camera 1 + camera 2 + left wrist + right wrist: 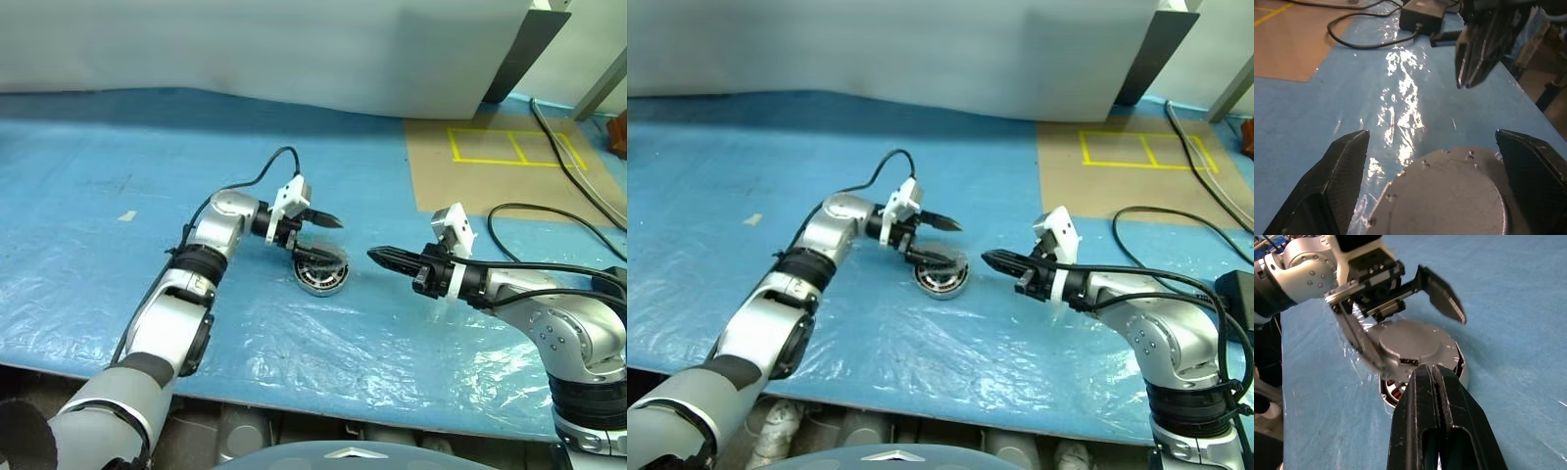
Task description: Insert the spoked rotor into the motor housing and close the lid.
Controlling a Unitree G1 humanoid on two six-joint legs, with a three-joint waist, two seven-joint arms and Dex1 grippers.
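Observation:
The motor housing (323, 278) lies on the blue sheet at the centre, and copper windings (1395, 394) show at its near side. The lid (1410, 343) rests on top of it, smooth grey face up. My left gripper (331, 241) is open and straddles the lid, one finger (1444, 296) above it and the other (1359, 340) at its side, with small gaps visible in the left wrist view. Just right of the housing, my right gripper (374, 255) is shut on nothing, its tip pointing at the housing. The spoked rotor is hidden.
Shiny clear plastic covers the blue sheet (118, 245). A brown board with yellow tape squares (509, 147) lies at the back right. Black cables (549, 220) run along the right side, and a black box (1420, 17) sits beyond the right gripper. A white panel (245, 49) stands behind.

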